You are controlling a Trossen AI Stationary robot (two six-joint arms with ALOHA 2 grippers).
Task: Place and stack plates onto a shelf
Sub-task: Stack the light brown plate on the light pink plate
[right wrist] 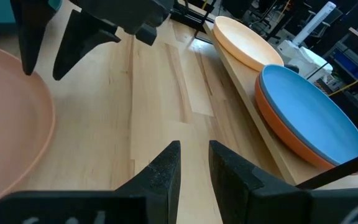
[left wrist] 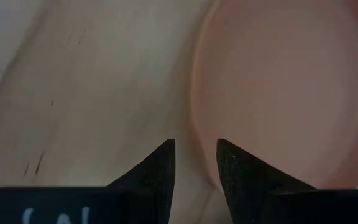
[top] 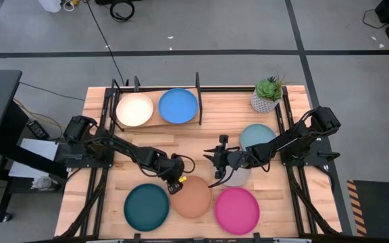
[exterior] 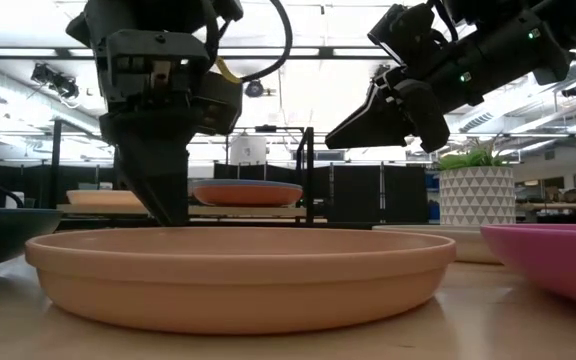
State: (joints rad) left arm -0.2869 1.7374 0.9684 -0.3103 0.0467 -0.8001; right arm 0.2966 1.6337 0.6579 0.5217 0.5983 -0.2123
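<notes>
The left end effector (top: 175,183) is low over the counter (top: 201,138), right at the edge of the tan plate (top: 192,196). Its two fingers (left wrist: 157,171) point down with a narrow gap between them. One finger is outside the plate's rim and the other is over the rim. I cannot tell if they touch the plate.

The right end effector (top: 216,156) hangs up in the air near the middle of the counter. Its fingers (right wrist: 165,168) have a narrow gap too, and nothing is in them. It is beside the grey plate (top: 238,177), and its arm passes over that plate.

The shelf (top: 155,121) is at the far side of the counter. On it the cream plate (top: 134,109) lies alone. Next to it the blue plate (top: 178,106) sits on top of the orange plate (right wrist: 278,127).

The teal plate (top: 146,206) lies at the near edge, just left of the tan one. The pink plate (top: 237,210) is on the other side of the tan one. The pale blue plate (top: 256,136) lies by the right arm, near a small green plant (top: 269,94) in a white pot.
</notes>
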